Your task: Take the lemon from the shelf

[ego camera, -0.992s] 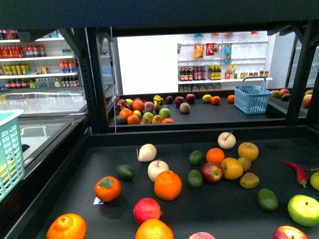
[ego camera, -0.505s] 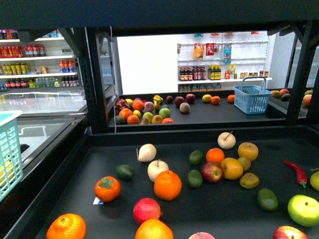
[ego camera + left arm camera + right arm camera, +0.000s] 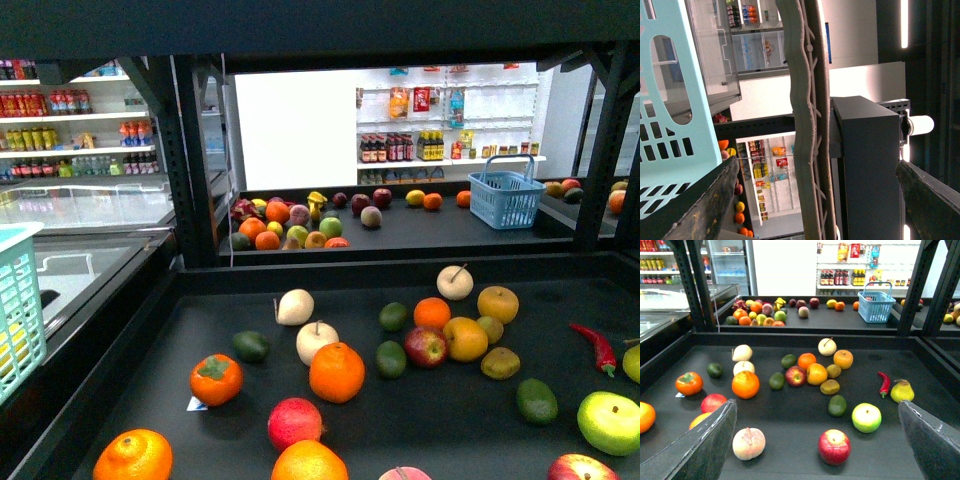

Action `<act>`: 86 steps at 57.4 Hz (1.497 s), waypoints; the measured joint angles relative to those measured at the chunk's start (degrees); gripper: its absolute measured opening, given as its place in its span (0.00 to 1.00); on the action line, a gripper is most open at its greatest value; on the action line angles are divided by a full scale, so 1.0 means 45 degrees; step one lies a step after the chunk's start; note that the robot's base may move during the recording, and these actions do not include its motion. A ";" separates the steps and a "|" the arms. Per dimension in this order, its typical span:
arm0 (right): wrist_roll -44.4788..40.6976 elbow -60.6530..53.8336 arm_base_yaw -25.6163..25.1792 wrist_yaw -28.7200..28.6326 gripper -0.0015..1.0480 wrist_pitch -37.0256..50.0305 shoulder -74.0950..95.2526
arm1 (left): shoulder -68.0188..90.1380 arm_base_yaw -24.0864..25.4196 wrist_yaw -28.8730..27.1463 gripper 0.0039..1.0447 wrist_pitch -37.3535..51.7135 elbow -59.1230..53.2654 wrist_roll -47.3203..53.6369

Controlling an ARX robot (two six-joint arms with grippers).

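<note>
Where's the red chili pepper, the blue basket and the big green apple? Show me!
red chili pepper [image 3: 598, 348], front view, middle of its curved body
blue basket [image 3: 506, 199], front view, its front wall
green apple [image 3: 866, 417], right wrist view, its top

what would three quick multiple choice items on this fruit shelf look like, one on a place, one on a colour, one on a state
1. Where does the red chili pepper lie on the shelf in the front view?
A. far left edge
B. right side
C. in the blue basket

2. What colour is the basket on the far tray?
A. blue
B. red
C. black

3. How does the right end effector stand?
A. shut on an apple
B. shut on a pear
C. open, holding nothing

Answers:
1. B, the pepper lies near the right edge, beside a green apple.
2. A, its plastic walls and handle are blue.
3. C, the right wrist view shows both fingers spread wide with only fruit on the tray between them.
</note>
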 joint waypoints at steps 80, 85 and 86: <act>0.0000 0.0000 0.0000 -0.0010 0.93 0.0000 -0.0005 | -2.1794 -0.8548 -0.4804 0.02 -1.5892 -0.8966 1.8982; 0.0000 0.0000 0.0000 -0.0010 0.93 0.0000 -0.0005 | -2.2129 -0.7805 -0.4104 0.02 -1.5892 -0.9287 1.8982; 0.0000 0.0000 0.0000 -0.0010 0.93 0.0000 -0.0005 | -2.2187 -0.7674 -0.3993 0.02 -1.5892 -0.9345 1.8986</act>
